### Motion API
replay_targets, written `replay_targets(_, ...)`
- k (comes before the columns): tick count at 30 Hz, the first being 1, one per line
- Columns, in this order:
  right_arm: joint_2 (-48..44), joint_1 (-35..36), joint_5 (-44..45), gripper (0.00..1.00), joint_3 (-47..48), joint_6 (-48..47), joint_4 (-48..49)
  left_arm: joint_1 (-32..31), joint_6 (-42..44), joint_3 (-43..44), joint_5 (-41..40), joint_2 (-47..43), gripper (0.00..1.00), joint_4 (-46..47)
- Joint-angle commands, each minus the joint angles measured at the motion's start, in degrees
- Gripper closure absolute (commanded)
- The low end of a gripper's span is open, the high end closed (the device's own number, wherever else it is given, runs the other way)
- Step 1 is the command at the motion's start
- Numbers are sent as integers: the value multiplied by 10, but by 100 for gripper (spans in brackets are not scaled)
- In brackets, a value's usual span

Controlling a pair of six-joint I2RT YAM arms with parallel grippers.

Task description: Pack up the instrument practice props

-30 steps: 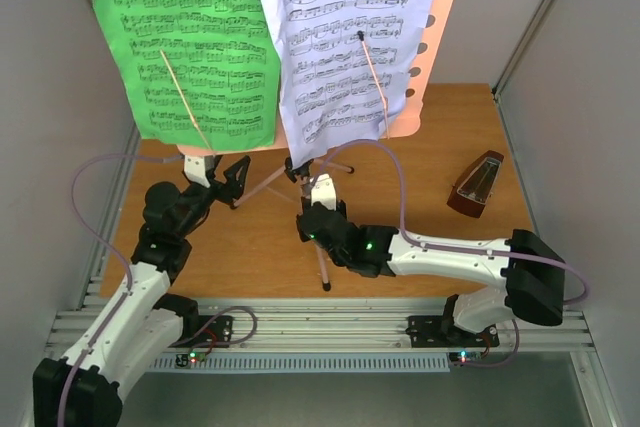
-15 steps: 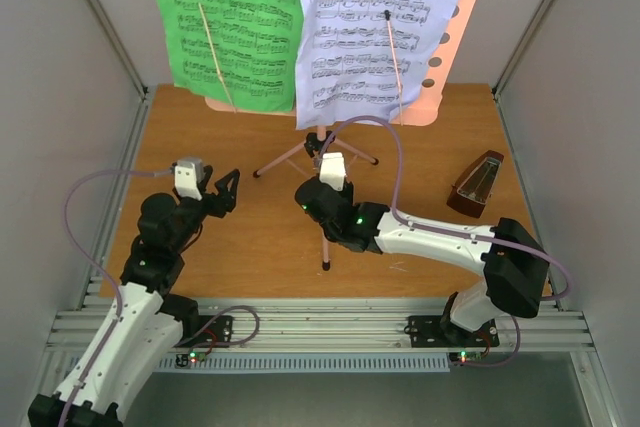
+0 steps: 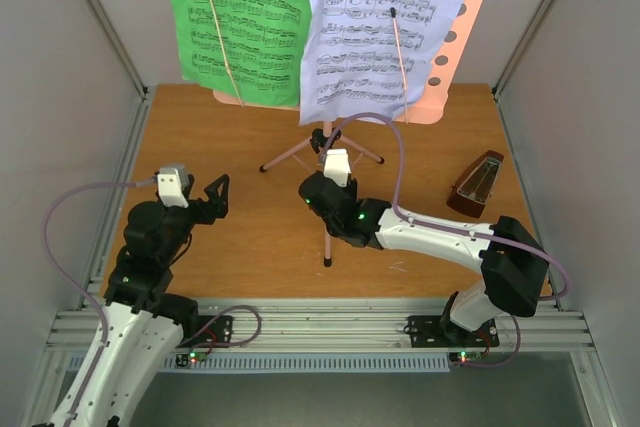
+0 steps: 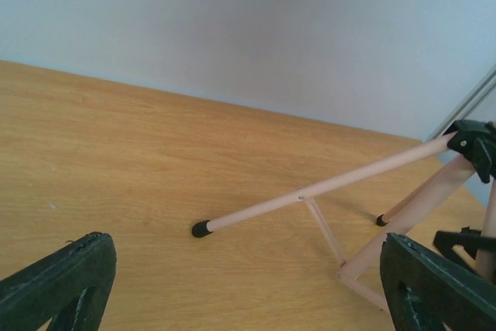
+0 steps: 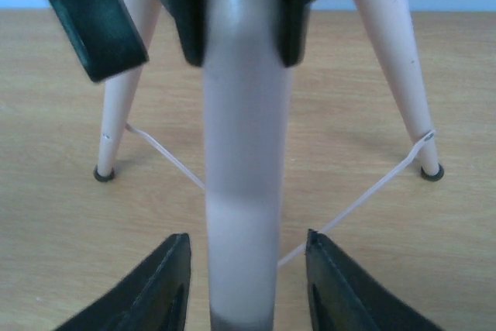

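Wooden table | metronome: top only | right gripper straddling stand leg: wrist only

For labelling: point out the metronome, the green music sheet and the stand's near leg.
metronome [image 3: 476, 186], top external view, front face.
green music sheet [image 3: 240, 17], top external view, mid-page.
stand's near leg [image 3: 327, 245], top external view, just above its foot.

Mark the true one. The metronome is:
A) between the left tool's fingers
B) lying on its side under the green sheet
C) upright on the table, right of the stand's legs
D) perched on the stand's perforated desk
C: the metronome stands upright on the bare table, off to the right of the music stand and its legs.
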Motion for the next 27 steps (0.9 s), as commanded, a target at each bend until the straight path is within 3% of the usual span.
replay_targets(1,-10,-7,-31,44,-15,-50,22,2,-17,42,-27,-9,5,-50)
replay_targets(4,-21,-7,-47,25,-22,-94,29,3,-24,58,-30,-17,4,-76)
replay_targets(11,-65,-7,-120,2,-51,-164,51,2,-42,87,-50,-31,2,-123)
replay_targets(20,-192,-6,-260,1,-125,-236,7,3,-39,163,-33,-30,1,-212)
replay_targets(27,-327,-43,-304,2,-177,-175,-118,2,-41,241,70,5,1,-302)
